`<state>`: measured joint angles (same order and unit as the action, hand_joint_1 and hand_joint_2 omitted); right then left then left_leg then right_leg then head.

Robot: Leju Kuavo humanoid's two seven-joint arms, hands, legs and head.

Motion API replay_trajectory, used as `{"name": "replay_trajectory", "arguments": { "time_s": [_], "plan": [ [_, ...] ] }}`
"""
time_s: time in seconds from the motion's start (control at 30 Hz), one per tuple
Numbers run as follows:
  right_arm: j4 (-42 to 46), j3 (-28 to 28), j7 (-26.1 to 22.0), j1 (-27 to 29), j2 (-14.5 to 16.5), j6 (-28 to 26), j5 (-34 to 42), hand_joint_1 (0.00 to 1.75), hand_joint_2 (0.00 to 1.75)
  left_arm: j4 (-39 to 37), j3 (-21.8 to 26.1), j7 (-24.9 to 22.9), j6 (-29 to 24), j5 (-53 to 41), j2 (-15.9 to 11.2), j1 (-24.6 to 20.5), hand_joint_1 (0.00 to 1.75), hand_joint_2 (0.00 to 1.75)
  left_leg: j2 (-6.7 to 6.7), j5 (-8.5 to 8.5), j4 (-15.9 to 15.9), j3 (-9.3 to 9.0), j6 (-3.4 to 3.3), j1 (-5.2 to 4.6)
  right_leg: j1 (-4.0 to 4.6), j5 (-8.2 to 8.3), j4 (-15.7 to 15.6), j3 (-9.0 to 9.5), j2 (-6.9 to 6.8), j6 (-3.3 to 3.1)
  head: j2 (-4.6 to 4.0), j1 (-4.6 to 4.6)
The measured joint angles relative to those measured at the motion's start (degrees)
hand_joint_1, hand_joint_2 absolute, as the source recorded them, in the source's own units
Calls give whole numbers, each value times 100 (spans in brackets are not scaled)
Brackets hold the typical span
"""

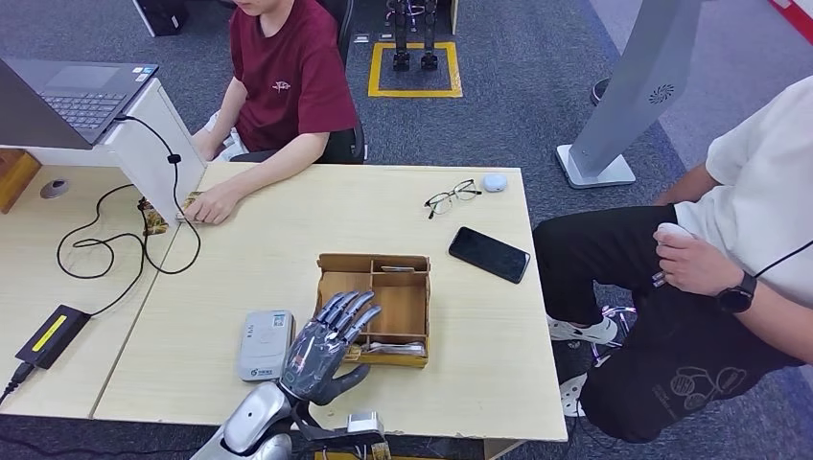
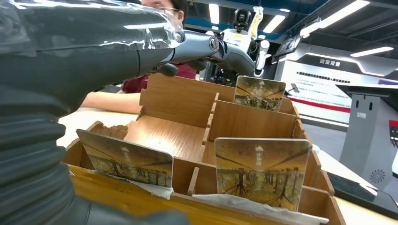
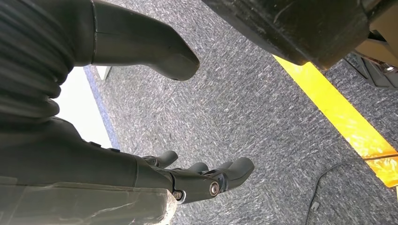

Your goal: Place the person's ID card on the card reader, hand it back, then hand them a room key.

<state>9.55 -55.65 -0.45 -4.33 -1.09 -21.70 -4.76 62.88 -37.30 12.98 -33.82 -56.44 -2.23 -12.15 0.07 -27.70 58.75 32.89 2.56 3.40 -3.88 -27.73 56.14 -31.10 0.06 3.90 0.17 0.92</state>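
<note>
My left hand (image 1: 331, 345) hovers over the front left part of the wooden divided box (image 1: 414, 305), fingers stretched out and apart, holding nothing. In the left wrist view its fingers (image 2: 213, 47) reach over the box (image 2: 178, 101). Room key cards stand upright in the compartments: two close (image 2: 126, 159) (image 2: 260, 171) and one at the far wall (image 2: 259, 93). The grey-white card reader (image 1: 265, 343) lies just left of the box. The person in the red shirt (image 1: 288, 77) rests a hand (image 1: 215, 203) on the far left of the table. My right hand (image 3: 187, 180) hangs above the carpet, holding nothing.
A black phone (image 1: 489, 254), glasses (image 1: 452, 197) and a small white case (image 1: 494, 182) lie on the table's right half. A laptop (image 1: 77, 91) on a riser, cables and a black adapter (image 1: 53, 333) occupy the left. A second person (image 1: 748, 240) sits to the right.
</note>
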Motion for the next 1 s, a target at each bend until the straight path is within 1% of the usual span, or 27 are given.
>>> {"name": "replay_trajectory", "arguments": {
  "time_s": [0.27, 0.93, 1.0],
  "plan": [
    [1, 0, 4, 0, 0, 1, -2, 0, 175, 0, 16, 169, 189, 229, 0, 0, 175, 175, 0, 0, 0, 0, 0, 0, 0, 0, 0, 0, 0, 0, 0, 1],
    [1, 0, 1, 1, 0, 1, -2, 0, 175, 1, 21, 184, 308, 298, -7, -2, 175, 175, 0, 0, 0, 0, 0, 0, 0, 0, 0, 1, 0, 0, 0, 0],
    [1, 0, -9, 2, 0, -2, -2, 0, 175, 40, 37, 307, 403, 527, -7, -1, 175, 175, 0, 0, 0, 0, 0, 0, 0, 0, 0, 1, 0, 0, 0, 0]
  ]
}}
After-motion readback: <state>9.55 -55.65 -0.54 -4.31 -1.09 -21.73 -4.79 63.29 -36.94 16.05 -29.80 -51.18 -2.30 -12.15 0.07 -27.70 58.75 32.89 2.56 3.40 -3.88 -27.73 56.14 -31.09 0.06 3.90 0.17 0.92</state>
